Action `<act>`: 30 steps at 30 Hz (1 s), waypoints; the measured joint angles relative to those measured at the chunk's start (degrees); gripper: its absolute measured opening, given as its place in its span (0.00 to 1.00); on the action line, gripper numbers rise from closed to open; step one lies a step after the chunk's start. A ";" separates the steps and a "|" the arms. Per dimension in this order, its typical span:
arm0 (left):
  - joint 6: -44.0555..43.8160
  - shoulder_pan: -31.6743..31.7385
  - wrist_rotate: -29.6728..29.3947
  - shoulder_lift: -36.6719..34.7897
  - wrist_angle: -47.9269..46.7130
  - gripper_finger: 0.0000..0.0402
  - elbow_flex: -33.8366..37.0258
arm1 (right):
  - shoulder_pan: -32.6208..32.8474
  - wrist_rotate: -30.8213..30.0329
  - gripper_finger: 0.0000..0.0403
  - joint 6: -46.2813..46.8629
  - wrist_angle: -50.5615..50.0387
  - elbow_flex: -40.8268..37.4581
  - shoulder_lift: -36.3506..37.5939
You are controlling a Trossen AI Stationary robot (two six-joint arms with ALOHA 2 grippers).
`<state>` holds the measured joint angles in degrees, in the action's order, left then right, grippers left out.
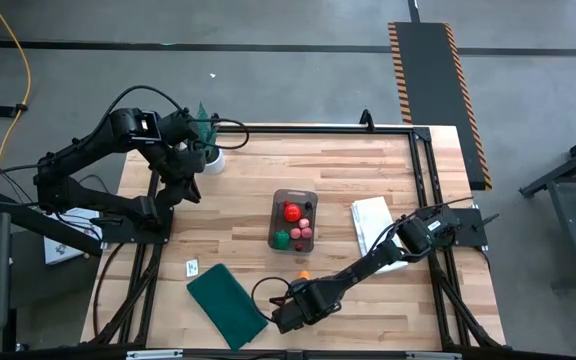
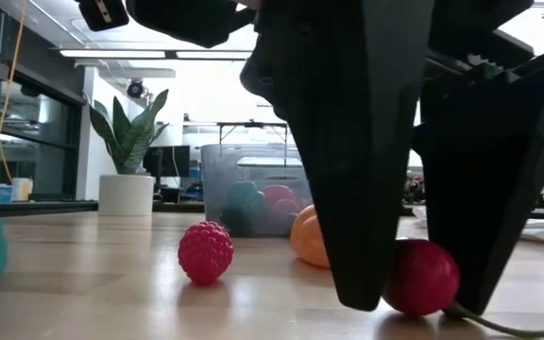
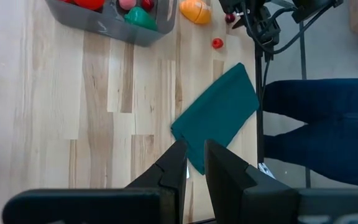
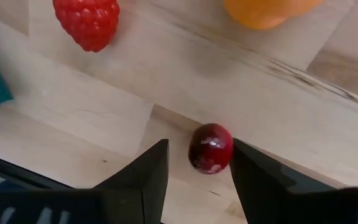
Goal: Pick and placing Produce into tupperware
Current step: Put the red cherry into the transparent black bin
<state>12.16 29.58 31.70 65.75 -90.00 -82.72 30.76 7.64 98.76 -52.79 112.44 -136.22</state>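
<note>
From above, your right gripper (image 1: 286,312) is low at the near edge of the surface (image 1: 248,200), beside the dark green cloth (image 1: 226,305). The tupperware (image 1: 293,219) sits in the middle with a red ball (image 1: 292,211), a green piece and pink pieces inside. An orange piece (image 1: 304,274) lies between the tupperware and your right gripper. Your left gripper (image 1: 187,190) waits high near the potted plant (image 1: 208,135).

From the low view, 2 big dark fingers (image 2: 357,189) stand around a dark red cherry (image 2: 421,276). A raspberry (image 2: 204,252) lies apart from it.

Your left wrist view shows its fingers (image 3: 176,174) pressed nearly together, holding nothing.

Your right wrist view shows the fingers spread with the cherry (image 4: 211,148) between them. You cannot tell if they touch it.
</note>
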 joint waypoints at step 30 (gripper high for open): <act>0.00 0.00 0.00 -0.02 -0.02 0.11 0.00 | -0.55 -0.15 0.19 -2.95 -4.33 4.62 -0.07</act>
<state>12.16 29.58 31.70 65.73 -90.02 -82.72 30.21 7.48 95.81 -57.12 117.06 -136.29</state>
